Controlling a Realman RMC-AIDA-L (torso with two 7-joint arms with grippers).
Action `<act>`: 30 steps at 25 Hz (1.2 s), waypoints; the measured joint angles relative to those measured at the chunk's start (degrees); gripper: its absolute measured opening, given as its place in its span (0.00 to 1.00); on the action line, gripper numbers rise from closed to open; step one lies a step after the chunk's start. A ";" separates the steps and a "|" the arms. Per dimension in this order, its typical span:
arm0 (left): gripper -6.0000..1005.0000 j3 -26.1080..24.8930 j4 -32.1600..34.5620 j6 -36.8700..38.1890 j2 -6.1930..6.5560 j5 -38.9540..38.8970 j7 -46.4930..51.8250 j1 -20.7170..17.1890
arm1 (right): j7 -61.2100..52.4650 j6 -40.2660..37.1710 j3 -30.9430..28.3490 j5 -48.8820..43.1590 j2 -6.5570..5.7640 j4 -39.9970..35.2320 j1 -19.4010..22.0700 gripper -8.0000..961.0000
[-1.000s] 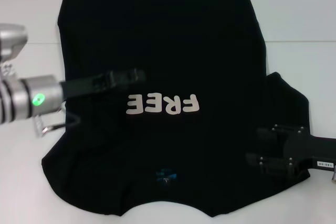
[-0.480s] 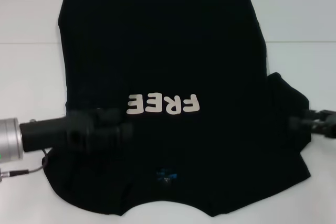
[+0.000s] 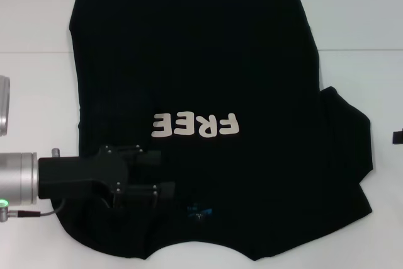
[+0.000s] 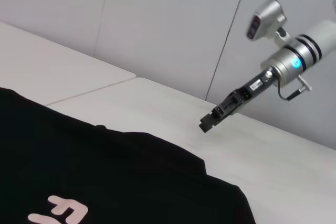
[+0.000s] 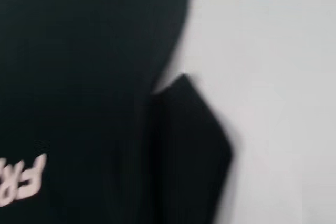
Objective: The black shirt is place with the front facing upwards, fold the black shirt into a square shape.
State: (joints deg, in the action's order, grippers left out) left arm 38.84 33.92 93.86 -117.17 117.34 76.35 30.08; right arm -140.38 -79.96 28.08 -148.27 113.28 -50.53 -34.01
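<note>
The black shirt (image 3: 201,61) lies flat on the white table, cream "FREE" lettering (image 3: 196,125) up and the collar toward me, with a small blue mark (image 3: 199,211) near it. Its right sleeve (image 3: 346,137) sticks out to the side, rumpled. My left gripper (image 3: 160,171) hovers open over the shirt's near left part, between the lettering and the collar, with nothing between its fingers. Only a black tip of my right gripper (image 3: 398,135) shows at the right edge, off the cloth. The left wrist view shows that right gripper (image 4: 209,123) raised above bare table beyond the shirt (image 4: 105,171).
Bare white table (image 3: 359,29) surrounds the shirt on both sides. The shirt's far hem reaches the table's back. A pale wall (image 4: 168,30) stands behind the table. The right wrist view shows the sleeve (image 5: 194,145) against white tabletop.
My left gripper has swung from the shirt's left chest toward me, to beside the collar. My right gripper has pulled off the right sleeve to the frame's right edge.
</note>
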 joint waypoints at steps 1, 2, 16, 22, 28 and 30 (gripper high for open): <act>0.77 0.01 0.35 0.10 -0.04 -0.01 0.05 0.01 | -2.76 -0.09 0.04 -2.04 -0.24 -0.03 -0.88 0.81; 0.77 0.01 0.64 0.25 -0.07 -0.01 0.07 0.06 | -4.44 -0.21 0.07 -3.71 -0.37 -0.06 -1.69 0.81; 0.77 0.18 1.24 0.71 -0.16 -0.01 0.79 0.45 | -8.40 4.88 1.70 -8.48 -0.66 10.15 -8.63 0.81; 0.77 0.18 1.24 0.53 -0.31 0.00 0.80 0.67 | -8.28 6.78 2.34 -8.18 -0.66 12.89 -9.26 0.81; 0.77 0.18 1.24 0.28 -0.50 0.00 0.74 0.89 | -7.90 7.57 2.33 -8.17 -0.32 13.43 -9.62 0.81; 0.77 0.18 1.24 0.27 -0.50 0.00 0.73 0.95 | -7.83 7.63 2.33 -8.17 -0.29 13.70 -9.73 0.81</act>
State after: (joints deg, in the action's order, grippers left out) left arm 39.02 35.16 94.13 -117.68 117.33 77.08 31.03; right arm -148.21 -72.32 30.41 -156.44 112.99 -36.84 -43.74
